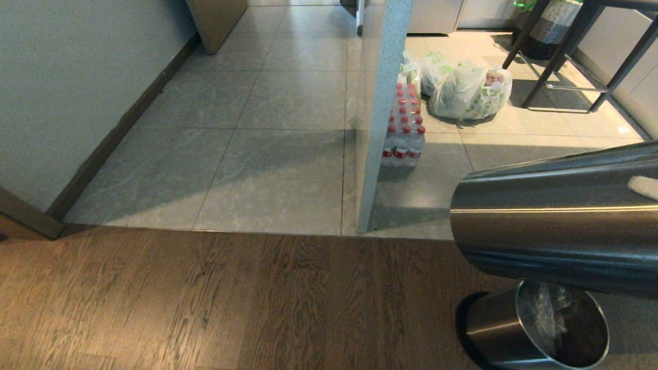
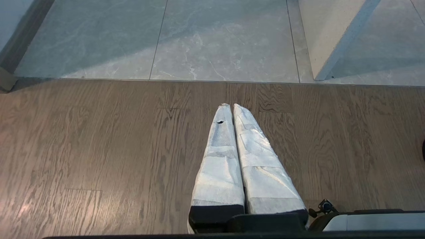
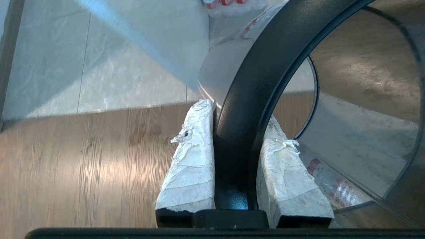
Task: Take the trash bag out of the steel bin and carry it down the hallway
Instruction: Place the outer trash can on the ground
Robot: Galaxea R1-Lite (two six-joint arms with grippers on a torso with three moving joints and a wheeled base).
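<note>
The steel bin (image 1: pixel 493 329) stands on the wood floor at the lower right, its black base ring showing. The trash bag (image 1: pixel 547 308), clear and crinkled, lies inside it. Above the bin hangs a second brushed-steel cylinder (image 1: pixel 555 221), lying level and open at both ends. My right gripper (image 3: pixel 237 111) is shut on that cylinder's black end ring (image 3: pixel 252 83), one finger outside and one inside. My left gripper (image 2: pixel 230 105) is shut and empty over the wood floor, away from the bin. The hallway is in view ahead.
A white partition (image 1: pixel 383 103) stands on the grey tiles ahead, with a pack of red-capped water bottles (image 1: pixel 403 133) beside it. White bags with green print (image 1: pixel 470 85) and dark stool legs (image 1: pixel 560 56) are behind. A wall (image 1: pixel 61 92) runs along the left.
</note>
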